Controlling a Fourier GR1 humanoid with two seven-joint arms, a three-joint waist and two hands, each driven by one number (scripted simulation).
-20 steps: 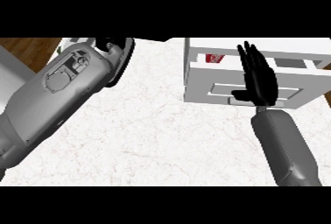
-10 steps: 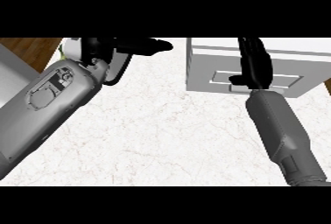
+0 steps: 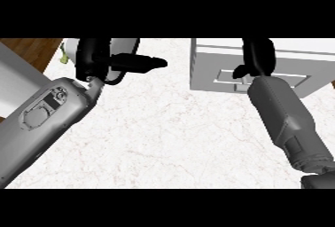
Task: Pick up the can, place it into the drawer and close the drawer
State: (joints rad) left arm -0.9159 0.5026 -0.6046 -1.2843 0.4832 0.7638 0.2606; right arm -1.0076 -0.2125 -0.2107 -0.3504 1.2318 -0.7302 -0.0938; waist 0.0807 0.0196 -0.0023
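The white drawer unit (image 3: pixel 216 66) stands at the upper right of the marble counter, and its drawer front (image 3: pixel 294 82) sits flush with the box. The can is hidden from view. My right hand (image 3: pixel 258 55) lies flat against the drawer front, open, with straight fingers pointing away from me and covering part of the handle (image 3: pixel 230 75). At the upper left my left hand (image 3: pixel 95 55) is raised and open, its thumb (image 3: pixel 141 63) sticking out to the right and nothing in it.
A white plate (image 3: pixel 124 45) lies behind the left hand at the counter's far edge, with a bit of something green (image 3: pixel 63 57) beside it. Brown floor (image 3: pixel 26 48) shows past the counter's left edge. The marble counter (image 3: pixel 163 133) spreads between my two forearms.
The drawer was open with a red can inside; it has slid shut under my right hand's push, hiding the can. My left forearm has drawn back and its hand has come into view.
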